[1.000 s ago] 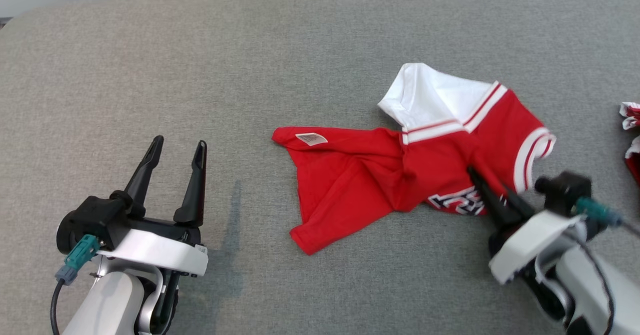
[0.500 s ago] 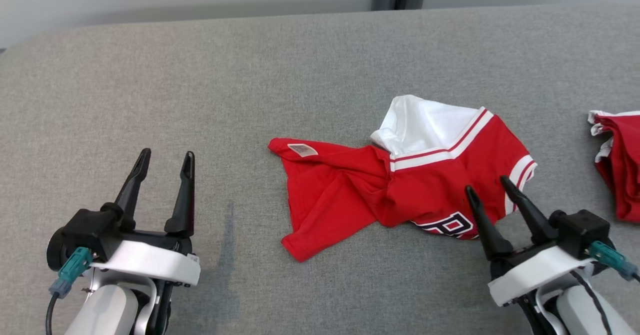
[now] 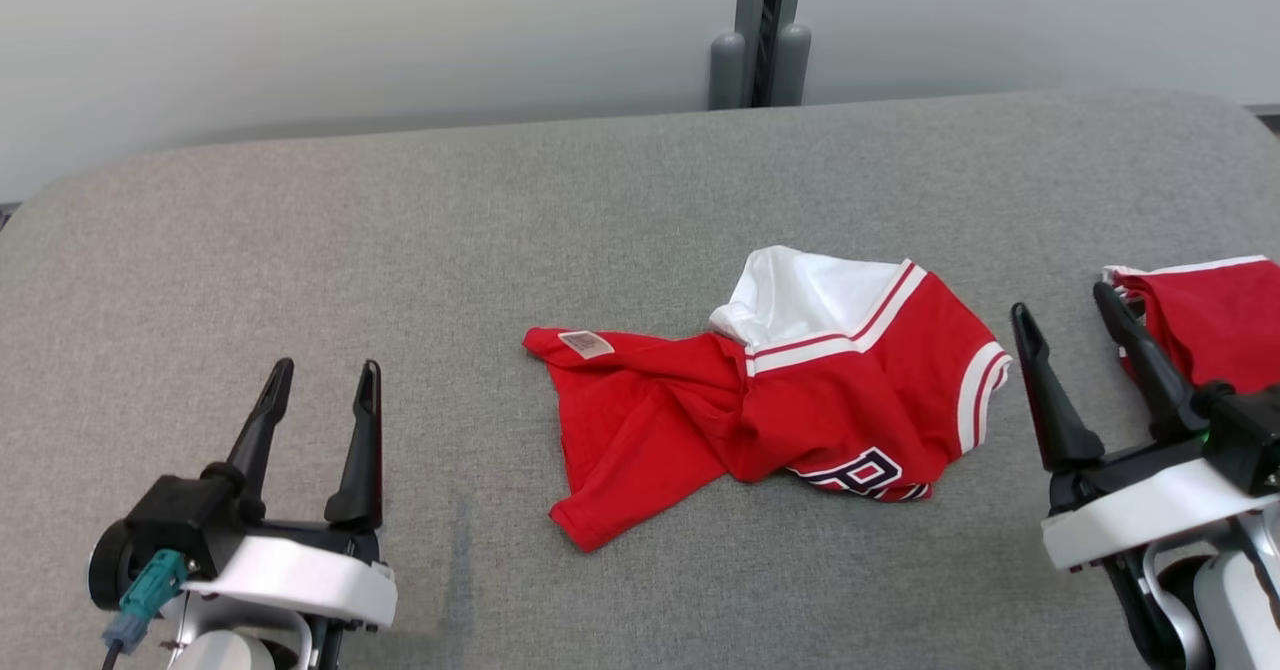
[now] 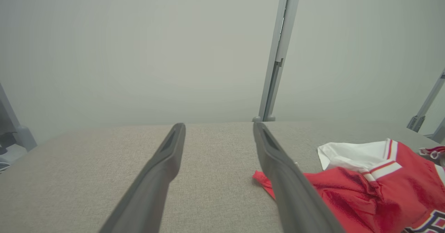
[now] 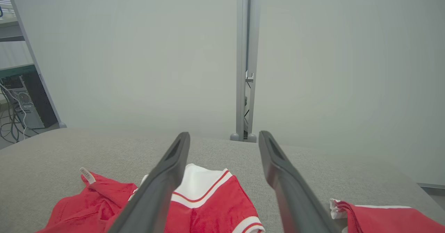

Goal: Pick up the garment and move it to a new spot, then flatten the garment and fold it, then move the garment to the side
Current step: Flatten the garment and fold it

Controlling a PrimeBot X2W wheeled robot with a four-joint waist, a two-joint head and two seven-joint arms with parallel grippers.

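the red garment [image 3: 770, 400] lies crumpled near the middle of the grey surface [image 3: 400, 250], nobody holding it. the left claw [image 3: 326, 367] at 8 o'clock and the right claw [image 3: 1060, 300] at 4 o'clock both hang released and empty. another red garment [image 3: 1210, 320] sits at 3 o'clock. flattening looks like the step in hand. it calls for each claw to pinch an edge and draw the cloth apart.

Even, soft, bright light; faint shadows; wrist views' near fingers blurred.

The left gripper [image 3: 325, 370] and right gripper [image 3: 1060, 300] match: long dark tapered fingers [image 3: 362, 430], black base [image 3: 190, 522], white shell [image 3: 300, 578]. Teal plug [image 3: 150, 568] on left wrist.
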